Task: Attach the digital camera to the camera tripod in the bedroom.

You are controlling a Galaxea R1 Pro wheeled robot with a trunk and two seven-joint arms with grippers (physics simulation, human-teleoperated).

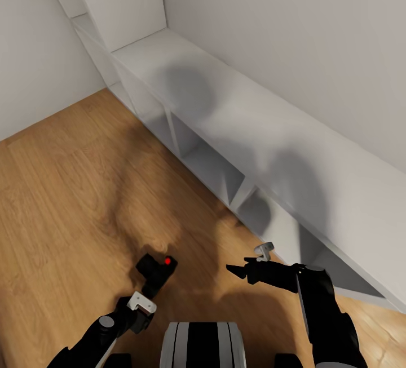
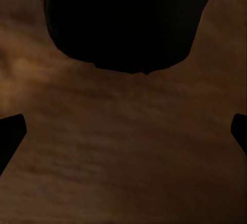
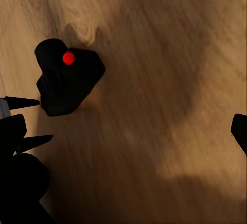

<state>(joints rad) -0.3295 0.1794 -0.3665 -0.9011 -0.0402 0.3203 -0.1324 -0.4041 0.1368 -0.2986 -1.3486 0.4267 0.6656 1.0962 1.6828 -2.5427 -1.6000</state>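
Observation:
The digital camera [image 1: 158,266], small and black with a red dot on top, sits low over the wood floor in front of my base. My left gripper [image 1: 148,293] reaches up to its near side. In the left wrist view the camera [image 2: 123,23] looms just past the left gripper [image 2: 123,136], whose fingers [image 2: 10,136] stand wide apart at the frame edges. My right gripper [image 1: 239,269] is open and points at the camera from the right, a hand's width away. The right wrist view shows the camera [image 3: 69,82] beyond the open right gripper [image 3: 136,128]. The camera tripod is out of view.
A long low white cube shelf [image 1: 225,109] runs along the white wall on the right, its open compartments close to my right arm. A taller white shelf unit [image 1: 118,1] stands in the far corner. Light wood plank floor [image 1: 67,199] spreads to the left.

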